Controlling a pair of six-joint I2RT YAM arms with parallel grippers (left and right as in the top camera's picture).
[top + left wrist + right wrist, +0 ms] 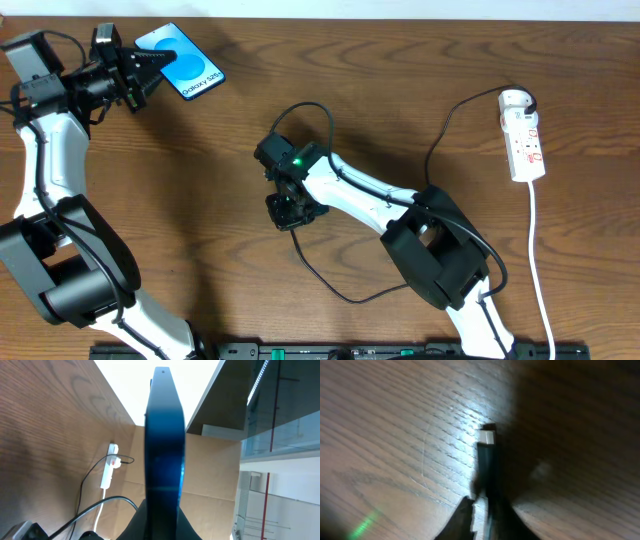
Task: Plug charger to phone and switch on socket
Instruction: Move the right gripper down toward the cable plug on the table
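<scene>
The phone (185, 62), blue screen with dark "Galaxy S25+" text, is at the far left of the table. My left gripper (140, 72) is shut on its near end and holds it; the left wrist view shows the phone (165, 435) edge-on between the fingers (165, 517). My right gripper (290, 208) is at the table's middle, low over the wood, shut on the charger's black connector (489, 467), whose small tip points away. The charger's thin black cable (432, 155) runs to the white socket (523, 135) at the far right. The socket also shows in the left wrist view (110, 467).
The socket's thicker white cord (540, 270) runs down to the front edge at the right. The black cable (345, 297) loops on the table in front of the right arm. A black rail (330, 351) lies along the front edge.
</scene>
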